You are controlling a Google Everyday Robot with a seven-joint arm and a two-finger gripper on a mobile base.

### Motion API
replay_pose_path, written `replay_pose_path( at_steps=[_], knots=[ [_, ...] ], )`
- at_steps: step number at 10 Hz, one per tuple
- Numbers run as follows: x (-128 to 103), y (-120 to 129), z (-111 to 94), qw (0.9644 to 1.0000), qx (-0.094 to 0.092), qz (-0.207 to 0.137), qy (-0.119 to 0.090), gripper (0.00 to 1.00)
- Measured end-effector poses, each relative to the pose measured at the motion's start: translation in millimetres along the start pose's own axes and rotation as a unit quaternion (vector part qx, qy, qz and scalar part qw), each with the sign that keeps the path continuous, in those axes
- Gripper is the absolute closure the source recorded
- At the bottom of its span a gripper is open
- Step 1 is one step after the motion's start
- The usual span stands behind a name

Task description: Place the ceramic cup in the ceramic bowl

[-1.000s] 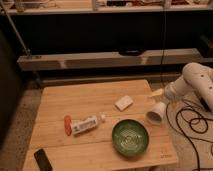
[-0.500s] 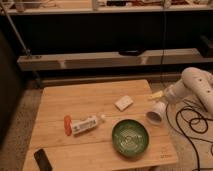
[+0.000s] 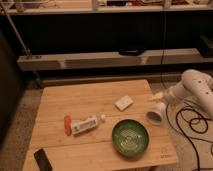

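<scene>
The ceramic cup [image 3: 155,116] is at the right edge of the table [image 3: 75,97], about halfway along it. It is tipped over, and its round mouth faces the front. The gripper [image 3: 157,100] is right above it, also at the right edge. The gripper is not pinching the cup but is spread.

The ceramic bowl [image 3: 130,137] sits near the front right corner, just beside the cup, with bare wood between them. A white block [image 3: 124,103] lies near the middle. A tube [image 3: 82,124] lies left of the bowl. A dark flat thing [image 3: 42,159] lies at the front left corner.

The wood table stands on a speckled floor, and black cables [image 3: 196,125] lie to its right. The white arm [image 3: 194,87] comes in from the right and bends down to the cup.
</scene>
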Motion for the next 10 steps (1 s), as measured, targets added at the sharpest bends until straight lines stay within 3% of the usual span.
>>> replay_pose_path(
  at_steps=[3,6,10],
  knots=[
    [-12,3,19,0.9997,-0.015,-0.016,-0.007,0.20],
    [-21,1,31,0.9996,-0.004,-0.013,-0.025,0.20],
    [-28,4,39,0.9995,-0.016,-0.003,-0.026,0.20]
  ],
)
